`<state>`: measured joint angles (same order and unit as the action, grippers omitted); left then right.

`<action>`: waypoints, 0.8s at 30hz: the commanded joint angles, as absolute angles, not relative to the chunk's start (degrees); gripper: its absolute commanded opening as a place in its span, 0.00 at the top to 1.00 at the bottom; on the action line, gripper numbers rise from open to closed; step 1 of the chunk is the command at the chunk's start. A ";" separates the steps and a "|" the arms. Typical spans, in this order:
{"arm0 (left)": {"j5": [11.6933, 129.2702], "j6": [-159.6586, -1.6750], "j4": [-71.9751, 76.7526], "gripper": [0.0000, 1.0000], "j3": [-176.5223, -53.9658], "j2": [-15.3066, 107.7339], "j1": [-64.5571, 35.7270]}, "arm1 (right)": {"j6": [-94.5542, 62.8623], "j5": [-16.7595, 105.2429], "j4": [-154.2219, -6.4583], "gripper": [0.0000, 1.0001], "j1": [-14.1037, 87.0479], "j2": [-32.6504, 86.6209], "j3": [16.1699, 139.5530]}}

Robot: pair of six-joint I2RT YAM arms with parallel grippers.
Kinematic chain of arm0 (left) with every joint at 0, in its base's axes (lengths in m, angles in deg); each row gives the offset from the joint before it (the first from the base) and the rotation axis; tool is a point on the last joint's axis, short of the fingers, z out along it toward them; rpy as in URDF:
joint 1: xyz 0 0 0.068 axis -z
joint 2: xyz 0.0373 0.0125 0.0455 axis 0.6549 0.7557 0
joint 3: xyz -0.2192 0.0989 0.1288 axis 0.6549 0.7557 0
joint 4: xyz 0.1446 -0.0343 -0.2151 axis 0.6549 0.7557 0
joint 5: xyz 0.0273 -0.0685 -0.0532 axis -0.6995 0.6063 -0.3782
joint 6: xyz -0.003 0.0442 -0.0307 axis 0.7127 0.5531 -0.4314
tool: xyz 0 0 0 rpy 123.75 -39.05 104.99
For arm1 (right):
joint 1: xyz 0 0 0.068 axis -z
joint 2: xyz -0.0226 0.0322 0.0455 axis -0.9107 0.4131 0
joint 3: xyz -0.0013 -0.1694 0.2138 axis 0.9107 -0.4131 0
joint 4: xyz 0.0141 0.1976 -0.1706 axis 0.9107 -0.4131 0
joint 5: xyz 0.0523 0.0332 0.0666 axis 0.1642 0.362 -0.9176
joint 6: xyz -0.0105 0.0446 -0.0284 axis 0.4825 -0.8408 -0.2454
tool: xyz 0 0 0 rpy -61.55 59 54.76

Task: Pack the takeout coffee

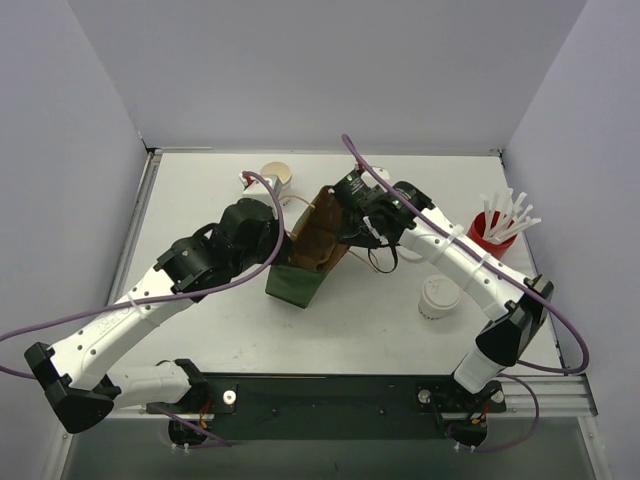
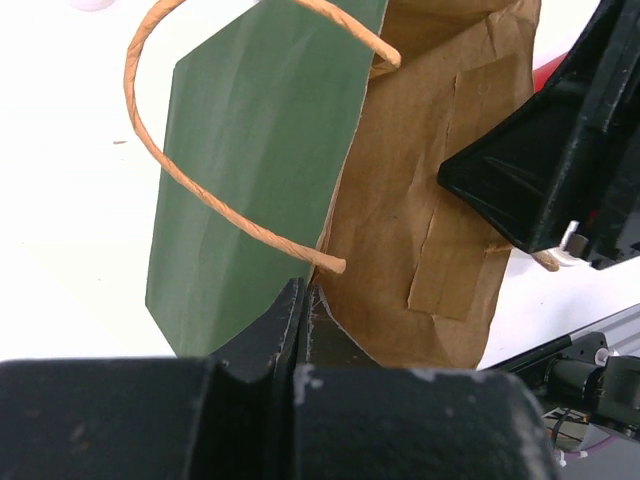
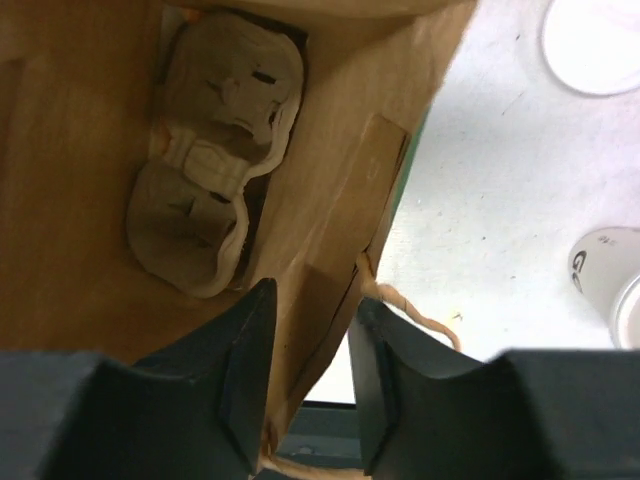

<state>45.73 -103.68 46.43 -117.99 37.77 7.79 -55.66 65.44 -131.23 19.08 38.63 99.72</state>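
1. Top view.
   - The paper bag (image 1: 297, 275), green outside and brown inside, stands mid-tabletop (image 1: 350, 335) with its mouth facing up.
   - The left hand (image 1: 283, 248) is at the bag's left rim and the right hand (image 1: 357, 215) at its right rim.
   - The takeout coffee (image 1: 438, 297), lidded, stands upright on the tabletop to the right of the bag and apart from it. It is not yet packed.
   - An open cup (image 1: 277, 177) sits at the far edge, and the red cup of straws (image 1: 491, 232) is far right.
2. Left wrist view.
   - The left hand's fingers are pressed together, pinching the bag rim where the green face meets the brown lining.
   - The twine handle (image 2: 325, 262) loops free above the rim.
   - No coffee is in frame. Only this view shows the pinch.
3. Right wrist view.
   - The right hand's fingers straddle the bag wall with a gap still open around the paper, not yet clamped on it.
   - Only here can the cup carrier (image 3: 215, 165) be seen. It lies at the bag bottom with both wells empty.
   - White cup shapes (image 3: 600, 50) sit at the frame's right edge, outside the bag. The lower one matches the takeout coffee in the top view.
4. Judgement.
   - The step in hand is holding the mouth wide.
   - To do it well, pull the rims apart evenly and keep the bag square so the carrier sits level.
   - One hand must then let go, and the right is nearer the coffee.
   - It should grip the cup below the lid and lower it upright into a well.
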 commanded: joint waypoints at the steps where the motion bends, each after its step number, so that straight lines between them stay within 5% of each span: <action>1: 43.68 -105.56 44.04 1.00 -118.31 36.02 8.13 | -55.18 66.30 -134.31 0.77 18.32 39.42 102.51; 6: 38.94 -105.30 45.27 1.00 -120.68 37.60 7.51 | -54.56 66.82 -138.27 0.99 12.61 40.12 107.51; 17: 42.79 -108.10 49.76 1.00 -117.35 33.57 8.74 | -48.50 66.84 -143.02 1.00 19.01 40.99 116.91; 24: 40.25 -106.53 51.25 1.00 -121.64 36.45 8.04 | -49.28 66.03 -143.03 1.00 13.84 42.67 115.09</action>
<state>41.80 -107.22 50.05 -117.38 33.85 8.47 -49.81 65.99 -140.58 17.11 41.32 116.16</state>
